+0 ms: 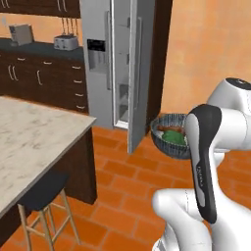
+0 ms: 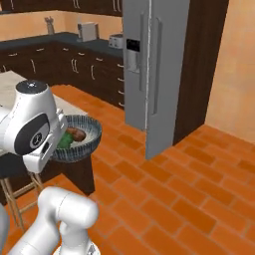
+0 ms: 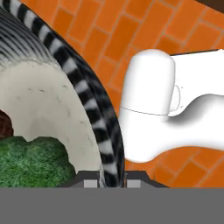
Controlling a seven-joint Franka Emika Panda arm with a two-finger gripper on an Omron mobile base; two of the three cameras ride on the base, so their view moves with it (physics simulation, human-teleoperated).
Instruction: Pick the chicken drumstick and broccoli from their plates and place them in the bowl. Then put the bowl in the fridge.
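My gripper (image 3: 111, 180) is shut on the rim of the dark ribbed bowl (image 3: 98, 127) and holds it in the air above the tiled floor. Inside the bowl lie the green broccoli (image 3: 30, 162) and the reddish-brown chicken drumstick (image 3: 3, 126). From the base, the bowl (image 1: 166, 141) (image 2: 84, 142) shows beside my arm, with the broccoli (image 1: 171, 137) (image 2: 63, 140) and the drumstick (image 2: 75, 133) in it. The grey fridge (image 1: 100, 73) (image 2: 137, 64) stands ahead, one door swung open, pale shelves showing inside. The plates are out of view.
A marble-topped island (image 1: 34, 137) with a dark stool (image 1: 43, 193) stands to the left. Dark cabinets with a toaster (image 1: 66, 43) run along the back wall. Orange tiled floor (image 2: 199, 189) stretches between me and the fridge.
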